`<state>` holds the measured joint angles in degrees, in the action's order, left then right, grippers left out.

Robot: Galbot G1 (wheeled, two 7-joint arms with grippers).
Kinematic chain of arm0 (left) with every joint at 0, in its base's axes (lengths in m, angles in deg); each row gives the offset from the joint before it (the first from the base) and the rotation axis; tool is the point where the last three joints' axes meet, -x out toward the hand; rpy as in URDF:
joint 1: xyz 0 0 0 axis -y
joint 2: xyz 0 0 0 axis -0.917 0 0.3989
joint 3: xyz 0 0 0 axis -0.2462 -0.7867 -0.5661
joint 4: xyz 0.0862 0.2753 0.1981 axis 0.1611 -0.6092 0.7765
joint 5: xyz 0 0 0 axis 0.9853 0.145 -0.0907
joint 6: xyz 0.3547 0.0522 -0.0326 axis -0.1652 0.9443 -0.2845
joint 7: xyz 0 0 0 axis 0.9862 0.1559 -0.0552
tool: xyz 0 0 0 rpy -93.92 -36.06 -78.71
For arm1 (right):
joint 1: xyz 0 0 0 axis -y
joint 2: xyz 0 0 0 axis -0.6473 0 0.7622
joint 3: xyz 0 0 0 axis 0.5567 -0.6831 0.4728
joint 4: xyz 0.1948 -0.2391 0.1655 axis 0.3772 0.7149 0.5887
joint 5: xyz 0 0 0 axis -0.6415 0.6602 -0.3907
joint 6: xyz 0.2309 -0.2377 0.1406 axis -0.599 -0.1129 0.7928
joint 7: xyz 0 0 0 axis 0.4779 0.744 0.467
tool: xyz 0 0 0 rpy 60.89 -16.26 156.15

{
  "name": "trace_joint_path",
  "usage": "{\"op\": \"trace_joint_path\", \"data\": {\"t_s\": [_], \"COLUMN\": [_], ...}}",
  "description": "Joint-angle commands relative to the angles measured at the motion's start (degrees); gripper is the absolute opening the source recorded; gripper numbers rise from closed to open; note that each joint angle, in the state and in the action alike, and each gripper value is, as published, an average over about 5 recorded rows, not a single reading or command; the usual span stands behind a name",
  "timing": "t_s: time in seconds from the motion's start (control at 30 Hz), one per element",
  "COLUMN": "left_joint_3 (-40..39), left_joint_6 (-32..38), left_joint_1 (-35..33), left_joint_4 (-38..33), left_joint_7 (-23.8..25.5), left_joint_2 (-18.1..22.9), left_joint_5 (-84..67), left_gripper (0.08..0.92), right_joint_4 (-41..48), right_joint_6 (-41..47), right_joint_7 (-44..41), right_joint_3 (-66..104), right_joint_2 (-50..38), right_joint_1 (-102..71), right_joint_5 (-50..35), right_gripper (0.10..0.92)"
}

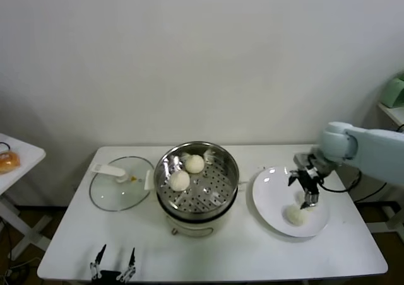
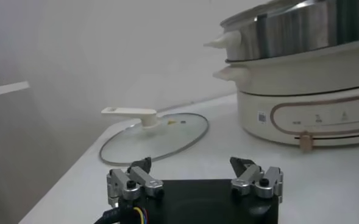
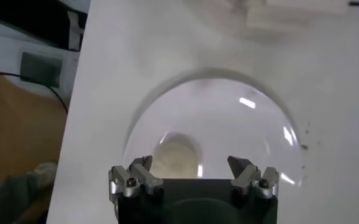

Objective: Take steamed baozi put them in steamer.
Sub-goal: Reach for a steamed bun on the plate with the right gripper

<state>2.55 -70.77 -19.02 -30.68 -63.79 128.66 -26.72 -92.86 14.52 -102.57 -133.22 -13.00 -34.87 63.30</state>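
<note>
Two off-white baozi (image 1: 194, 164) (image 1: 179, 180) lie on the perforated tray of the shiny steel steamer (image 1: 218, 193) in the middle of the table. Another baozi (image 1: 295, 215) rests on the white plate (image 1: 268, 187) to the right. My right gripper (image 1: 302, 193) hangs open well above the plate, over that bun and slightly behind it. In the right wrist view the bun (image 3: 173, 159) sits below the open right gripper (image 3: 191, 165), nearer one finger, with the plate (image 3: 228, 122) around it. My left gripper (image 1: 113, 266) is parked open at the table's front left edge.
A flat glass lid (image 1: 120, 183) with a white handle lies left of the steamer. The left wrist view shows the lid (image 2: 155, 137) and the steamer's white base (image 2: 313, 109). A small side table (image 1: 16, 165) stands at the far left.
</note>
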Motion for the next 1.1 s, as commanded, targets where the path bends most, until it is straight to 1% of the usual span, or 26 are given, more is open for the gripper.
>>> {"op": "trace_joint_path", "data": {"t_s": [0.03, 0.27, 0.67, 0.77, 0.93, 1.0, 1.1], "left_joint_3": [-0.16, -0.22, -0.16, -0.05, 0.1, 0.13, 0.23], "left_joint_6": [-0.34, -0.62, -0.43, -0.36, -0.29, -0.27, -0.27], "left_joint_1": [-0.01, -0.07, 0.0, -0.04, -0.08, -0.23, -0.4], "left_joint_4": [0.11, 0.25, 0.4, 0.33, 0.22, 0.05, -0.17], "left_joint_7": [0.04, 0.13, 0.03, 0.01, -0.02, -0.02, -0.01], "left_joint_2": [-0.02, -0.14, -0.13, -0.15, -0.15, -0.14, -0.1], "left_joint_5": [0.22, 0.47, 0.53, 0.49, 0.49, 0.5, 0.56], "left_gripper": [0.823, 0.823, 0.823, 0.823, 0.823, 0.823, 0.823], "right_joint_4": [2.77, 6.12, 7.13, 6.69, 4.99, 3.46, 1.12], "right_joint_6": [0.73, 1.28, 2.07, 2.09, 1.64, 0.67, -2.19], "right_joint_7": [3.22, 3.7, 4.2, 4.02, 3.23, 2.42, 1.1], "right_joint_3": [15.26, 19.8, 21.18, 21.11, 19.19, 15.59, 7.43], "right_joint_2": [-4.98, -3.45, -2.29, -2.43, -3.21, -3.53, -2.77], "right_joint_1": [-21.48, -25.66, -26.49, -26.21, -22.46, -16.89, -3.56], "right_joint_5": [11.2, 11.67, 11.35, 11.31, 10.85, 9.84, 7.04], "right_gripper": [0.823, 0.823, 0.82, 0.782, 0.645, 0.601, 0.573]}}
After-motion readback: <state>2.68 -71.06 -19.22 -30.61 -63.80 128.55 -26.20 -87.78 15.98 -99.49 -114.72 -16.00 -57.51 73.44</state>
